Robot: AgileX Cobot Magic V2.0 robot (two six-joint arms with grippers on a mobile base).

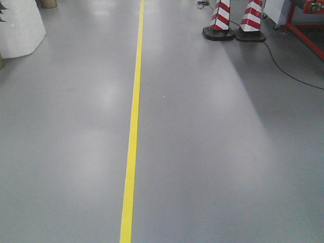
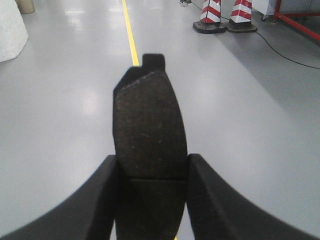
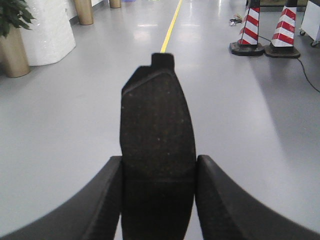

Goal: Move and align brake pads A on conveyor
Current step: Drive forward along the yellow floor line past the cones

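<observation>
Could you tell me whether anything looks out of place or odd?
A black cable trails loose across the grey floor past the red-and-white striped cones, a possible snag. The dark oblong pincer fingers, left and right, sit straight.

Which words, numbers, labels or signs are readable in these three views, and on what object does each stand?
There are none to read.
The closed fingers of the left pincer and of the right pincer show bare dark faces.
The traffic cones carry only stripes.
</observation>
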